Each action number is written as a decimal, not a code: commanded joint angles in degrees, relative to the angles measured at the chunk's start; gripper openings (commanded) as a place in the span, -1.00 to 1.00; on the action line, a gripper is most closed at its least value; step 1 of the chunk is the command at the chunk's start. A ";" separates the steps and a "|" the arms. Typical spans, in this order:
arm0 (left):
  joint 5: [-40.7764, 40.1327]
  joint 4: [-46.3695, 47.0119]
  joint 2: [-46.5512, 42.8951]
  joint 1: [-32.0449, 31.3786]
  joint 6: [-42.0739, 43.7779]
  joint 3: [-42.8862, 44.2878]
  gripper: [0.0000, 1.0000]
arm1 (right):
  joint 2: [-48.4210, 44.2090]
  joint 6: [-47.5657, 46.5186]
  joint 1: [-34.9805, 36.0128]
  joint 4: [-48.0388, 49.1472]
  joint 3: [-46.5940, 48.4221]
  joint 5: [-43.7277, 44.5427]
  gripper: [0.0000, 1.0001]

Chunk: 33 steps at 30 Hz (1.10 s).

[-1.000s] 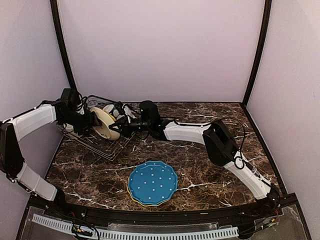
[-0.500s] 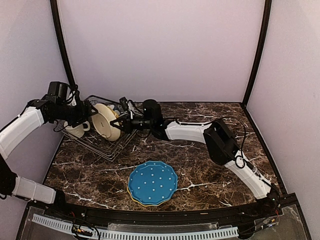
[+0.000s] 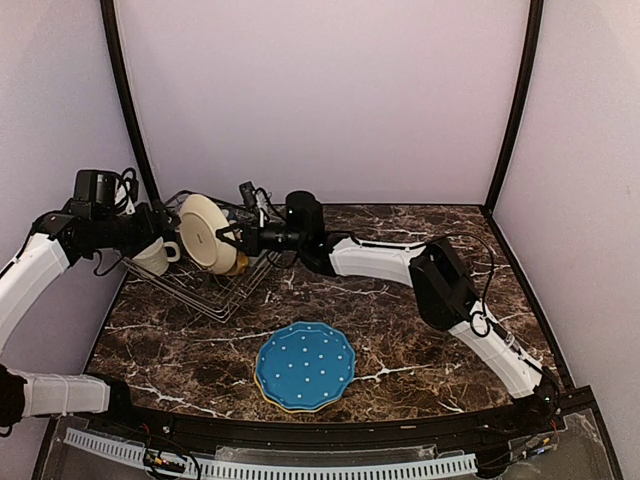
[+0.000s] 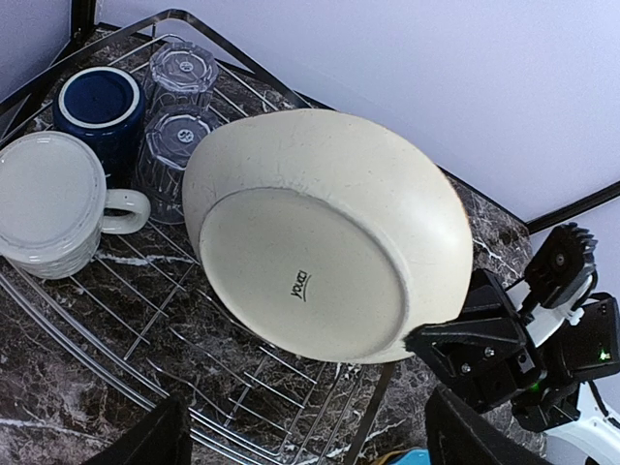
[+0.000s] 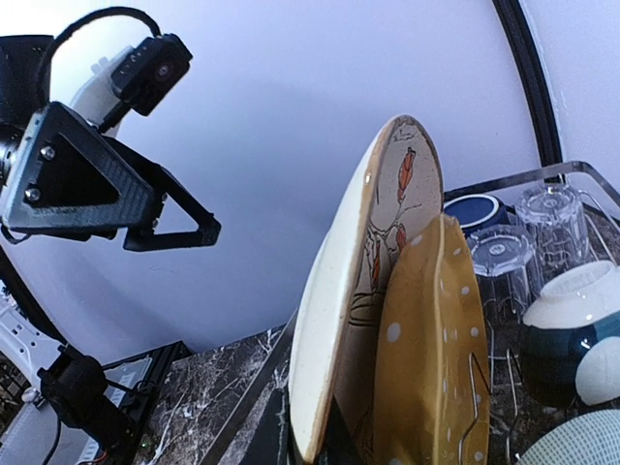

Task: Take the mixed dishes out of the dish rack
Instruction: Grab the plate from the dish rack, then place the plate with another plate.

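Note:
My right gripper is shut on the lower rim of a cream plate and holds it on edge, tilted, above the dish rack. In the right wrist view the fingers pinch that rim, and a yellow dotted plate stands right behind it. My left gripper is open and empty, left of the plate. Its wrist view shows the plate's underside, a cream mug, a dark blue mug and two glass tumblers upside down in the rack.
A blue dotted plate lies on a yellow one on the marble table at front centre. A white and dark bowl sits in the rack's far end. Walls close in on the back and both sides.
My left arm has drawn back to the left, away from the cream plate. My right gripper has raised the plate higher above the rack.

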 commanded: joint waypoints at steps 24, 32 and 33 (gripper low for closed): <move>-7.99 0.89 -13.99 -0.18 -4.85 -5.68 0.67 | -43.01 -2.24 -0.42 14.33 -35.21 -4.18 -1.00; -4.68 2.86 -14.17 -0.11 -5.84 -8.45 0.68 | -65.70 -26.62 2.27 -9.75 -63.36 4.21 -1.00; -4.44 3.15 -14.19 -0.11 -6.06 -8.69 0.68 | -67.82 -31.12 3.93 -16.24 -65.03 9.95 -1.00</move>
